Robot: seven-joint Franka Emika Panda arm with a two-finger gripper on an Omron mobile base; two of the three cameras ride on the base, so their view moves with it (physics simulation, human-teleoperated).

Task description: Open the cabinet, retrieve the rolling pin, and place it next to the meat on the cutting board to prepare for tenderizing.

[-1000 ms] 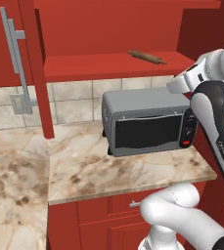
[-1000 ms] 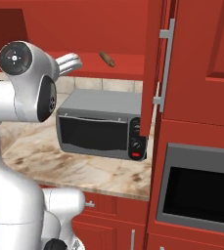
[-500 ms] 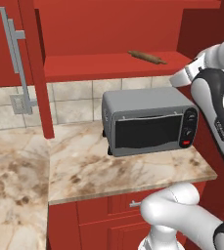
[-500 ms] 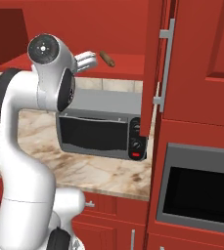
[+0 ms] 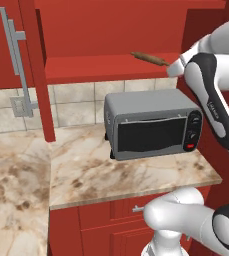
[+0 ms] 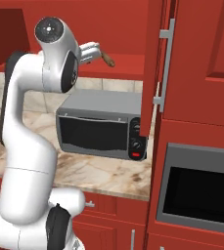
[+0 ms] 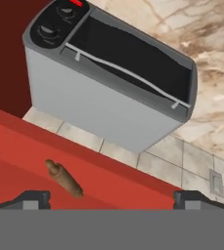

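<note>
Left base view: cabinet [image 5: 31, 75] is open, door swung left with its silver handle facing us. Rolling pin [image 5: 150, 58] lies on the red shelf [image 5: 101, 67] above the toaster oven [image 5: 153, 125], toward the shelf's right end. Its long axis runs diagonally, near end pointing right and toward us. Our arm comes up on the right of the toaster oven and the wrist ends right at the pin's near end. We can't make out the fingers here.

Right base view: the pin [image 6: 107, 58] pokes out just past the wrist, above the toaster oven [image 6: 101, 124]. The open right door [image 6: 152, 73] stands edge-on just right of the toaster oven. The arm covers the fingertips, so jaw state isn't readable from this side either.

Hand view: gripper [image 7: 111, 199] looks down over the shelf edge [image 7: 84, 161] with the toaster oven [image 7: 108, 83] below it. Fingertips sit far apart at the bottom corners, so we're fully open with nothing between them. The pin [image 7: 63, 177] sits off centre, nearer the left fingertip [image 7: 33, 200], and is well short of the jaw gap. Its axis runs slantwise relative to the line between the fingertips, neither square across nor parallel.

We judge the reach isn't finished: we'd need to shift toward the pin's middle and roll the wrist so the fingers close across the shaft. Board and meat aren't near the toaster oven.
</note>
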